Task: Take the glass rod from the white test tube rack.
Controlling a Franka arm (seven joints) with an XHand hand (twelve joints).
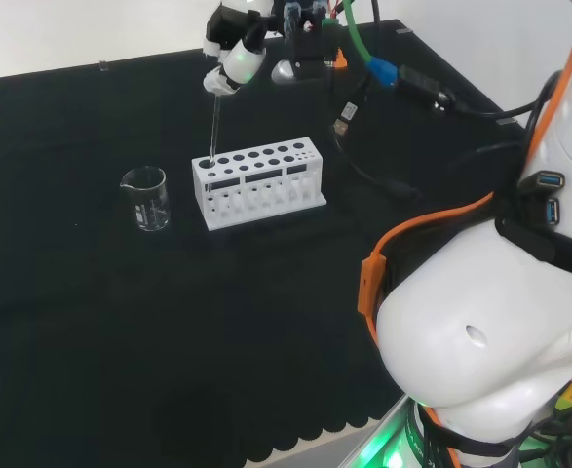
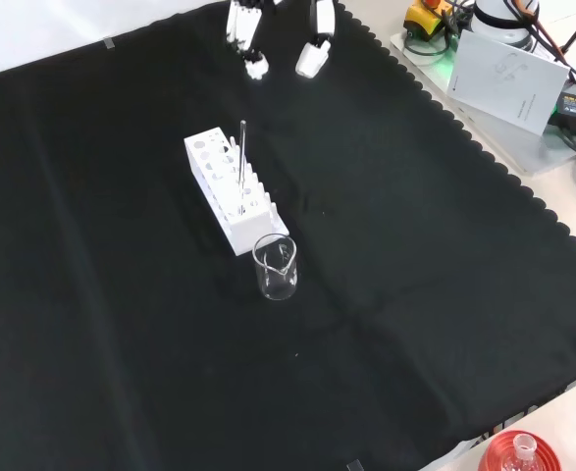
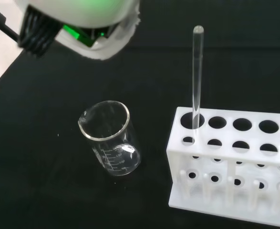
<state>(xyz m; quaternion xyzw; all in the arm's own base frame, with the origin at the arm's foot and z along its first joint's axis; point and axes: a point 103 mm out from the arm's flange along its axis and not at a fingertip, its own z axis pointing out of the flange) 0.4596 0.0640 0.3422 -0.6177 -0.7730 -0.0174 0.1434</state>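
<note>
Head, front and close wrist views share the rack

Robot hand above the rod at the rack's end

On the black-clothed worktop a white test tube rack stands beside a clear beaker, which sits just to its left. A glass rod rises upright from the rack's leftmost hole (far row), its top clear of the white fingertips. The arm's white links stand at right.

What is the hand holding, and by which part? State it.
Nothing. The hand hangs above the glass rod, apart from it; the rod stands upright in an end hole of the white test tube rack.
</note>
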